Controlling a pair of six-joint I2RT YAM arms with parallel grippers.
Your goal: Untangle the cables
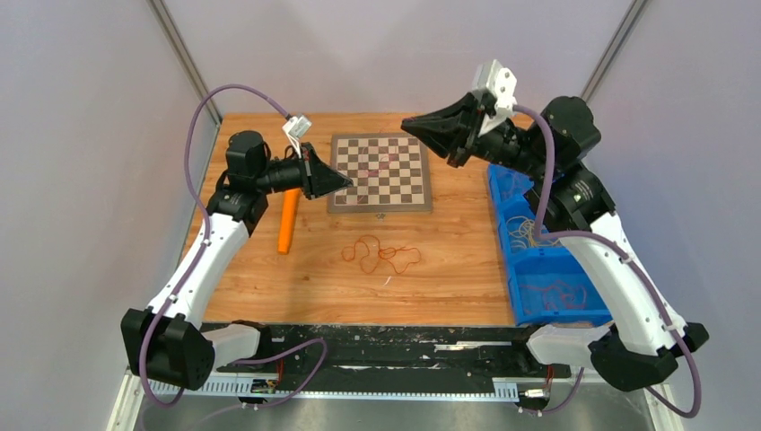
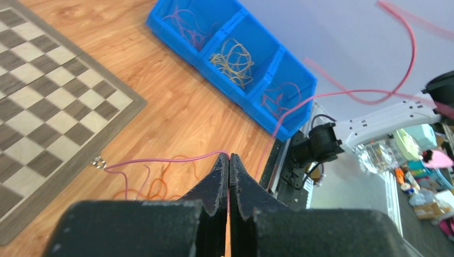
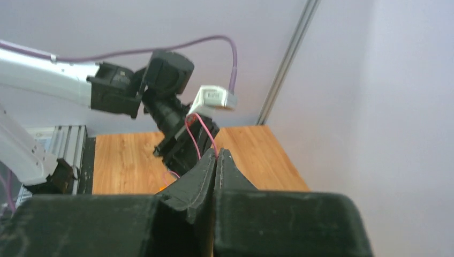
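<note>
Cables (image 1: 380, 255) lying mostly tangled on the table (image 1: 269, 287), near the chessboard (image 1: 359, 184); pinching one reddish strand (image 2: 160, 159) between left gripper (image 2: 229, 158) and right gripper (image 3: 216, 152), both clamping shut on it; judging most untangling as remaining.

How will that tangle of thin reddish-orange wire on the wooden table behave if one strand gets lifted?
Probably floppy: the tangle of thin reddish-orange wire lies flat in loose, irregular loops on the wooden table. Likely light, being so thin. Its loops cross, so one lifted strand may drag the rest.
</note>
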